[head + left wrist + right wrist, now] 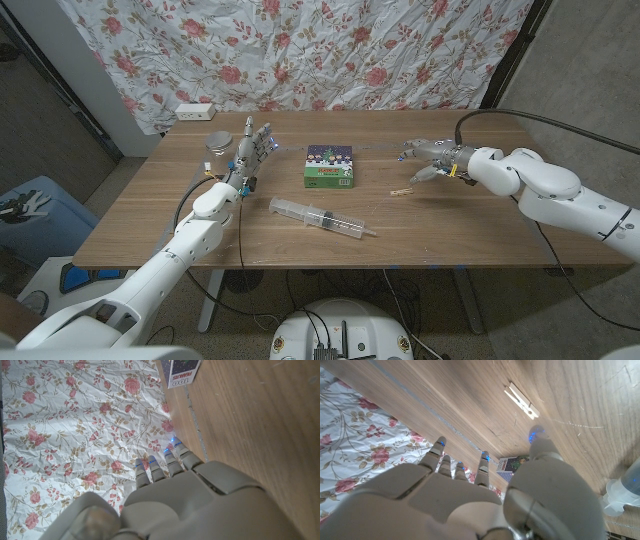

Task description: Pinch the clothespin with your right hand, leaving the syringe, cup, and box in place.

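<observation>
One clothespin [401, 191] lies on the table, just beside and below your right hand [432, 157], which hovers spread and empty; syringe [322, 217] and box [330, 167] sit well left. Right wrist view: lower your fingers [440, 449] and thumb [538, 440] astride its tail.

A wooden table [480, 225] stands before a creased floral sheet [300, 50] hung as a backdrop. A white power strip [194, 112] lies at the table's far edge. Grey floor [40, 130] shows beside it.
</observation>
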Robot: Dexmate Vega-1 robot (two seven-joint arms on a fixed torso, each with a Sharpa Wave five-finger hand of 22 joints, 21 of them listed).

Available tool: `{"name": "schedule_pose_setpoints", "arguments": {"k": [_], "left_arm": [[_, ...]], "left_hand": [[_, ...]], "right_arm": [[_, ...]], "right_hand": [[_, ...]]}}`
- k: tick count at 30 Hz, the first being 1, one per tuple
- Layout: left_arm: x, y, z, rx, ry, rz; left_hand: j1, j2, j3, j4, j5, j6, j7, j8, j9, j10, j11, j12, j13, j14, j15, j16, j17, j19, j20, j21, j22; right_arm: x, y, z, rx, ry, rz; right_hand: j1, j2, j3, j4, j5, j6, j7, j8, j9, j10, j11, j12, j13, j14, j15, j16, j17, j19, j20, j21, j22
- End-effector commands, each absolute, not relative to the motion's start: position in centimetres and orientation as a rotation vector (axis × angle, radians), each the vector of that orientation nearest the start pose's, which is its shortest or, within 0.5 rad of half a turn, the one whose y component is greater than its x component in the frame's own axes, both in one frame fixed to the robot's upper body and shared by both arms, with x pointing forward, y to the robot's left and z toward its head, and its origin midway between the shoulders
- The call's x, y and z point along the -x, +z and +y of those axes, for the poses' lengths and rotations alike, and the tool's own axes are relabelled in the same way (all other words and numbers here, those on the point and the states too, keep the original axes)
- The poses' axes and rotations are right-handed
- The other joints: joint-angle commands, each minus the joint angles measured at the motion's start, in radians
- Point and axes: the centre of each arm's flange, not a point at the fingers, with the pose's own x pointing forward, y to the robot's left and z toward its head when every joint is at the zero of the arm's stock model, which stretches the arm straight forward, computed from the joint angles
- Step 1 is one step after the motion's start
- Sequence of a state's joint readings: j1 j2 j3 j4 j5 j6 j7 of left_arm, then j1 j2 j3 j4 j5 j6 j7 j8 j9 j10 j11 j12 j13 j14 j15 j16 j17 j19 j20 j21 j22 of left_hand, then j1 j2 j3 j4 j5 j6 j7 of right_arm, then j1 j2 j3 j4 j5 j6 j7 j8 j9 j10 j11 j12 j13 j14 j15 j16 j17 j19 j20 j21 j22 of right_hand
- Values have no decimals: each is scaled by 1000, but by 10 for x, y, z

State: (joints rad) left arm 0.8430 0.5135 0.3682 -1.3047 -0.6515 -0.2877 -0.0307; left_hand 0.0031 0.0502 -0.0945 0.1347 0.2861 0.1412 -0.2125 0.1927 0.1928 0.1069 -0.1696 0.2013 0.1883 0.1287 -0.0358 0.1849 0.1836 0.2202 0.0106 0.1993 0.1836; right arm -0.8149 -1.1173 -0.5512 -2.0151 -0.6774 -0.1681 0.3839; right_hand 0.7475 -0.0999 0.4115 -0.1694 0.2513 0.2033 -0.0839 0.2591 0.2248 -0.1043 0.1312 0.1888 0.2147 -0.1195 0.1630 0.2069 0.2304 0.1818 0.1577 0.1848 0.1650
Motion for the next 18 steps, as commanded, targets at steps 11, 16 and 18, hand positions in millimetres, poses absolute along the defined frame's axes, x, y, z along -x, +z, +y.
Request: {"name": "schedule_pose_setpoints", "arguments": {"k": [11, 16, 18], "left_arm": [[-652, -28, 292, 41, -206, -593], [-652, -28, 292, 41, -206, -593], [-652, -28, 292, 41, -206, -593]], "left_hand": [[1, 11, 0, 6, 4, 0, -9, 6, 5, 2, -8, 6, 2, 5, -11, 5, 4, 7, -1, 7, 2], [1, 10, 0, 6, 4, 0, -9, 6, 5, 3, -7, 6, 2, 5, -11, 5, 4, 7, -1, 7, 2], [1, 10, 0, 6, 4, 0, -9, 6, 5, 2, -8, 6, 2, 5, -11, 5, 4, 7, -1, 7, 2]], "right_arm": [[-566, 8, -264, 2007, 148, -315], [-569, 3, -265, 2016, 154, -300], [-570, 2, -265, 2018, 154, -297]], "right_hand": [[15, 6, 10, 6, 2, 39, -4, 24, 10, -11, 8, 5, 5, -4, 10, 4, 8, 7, 3, 3, 4], [14, 10, 12, 8, 3, 47, -6, 30, 12, -7, 8, 9, 6, -2, 8, 7, 10, 11, -2, 5, 4], [14, 11, 12, 9, 3, 52, -7, 32, 13, -5, 7, 10, 6, -1, 9, 8, 11, 12, -3, 5, 4]]}}
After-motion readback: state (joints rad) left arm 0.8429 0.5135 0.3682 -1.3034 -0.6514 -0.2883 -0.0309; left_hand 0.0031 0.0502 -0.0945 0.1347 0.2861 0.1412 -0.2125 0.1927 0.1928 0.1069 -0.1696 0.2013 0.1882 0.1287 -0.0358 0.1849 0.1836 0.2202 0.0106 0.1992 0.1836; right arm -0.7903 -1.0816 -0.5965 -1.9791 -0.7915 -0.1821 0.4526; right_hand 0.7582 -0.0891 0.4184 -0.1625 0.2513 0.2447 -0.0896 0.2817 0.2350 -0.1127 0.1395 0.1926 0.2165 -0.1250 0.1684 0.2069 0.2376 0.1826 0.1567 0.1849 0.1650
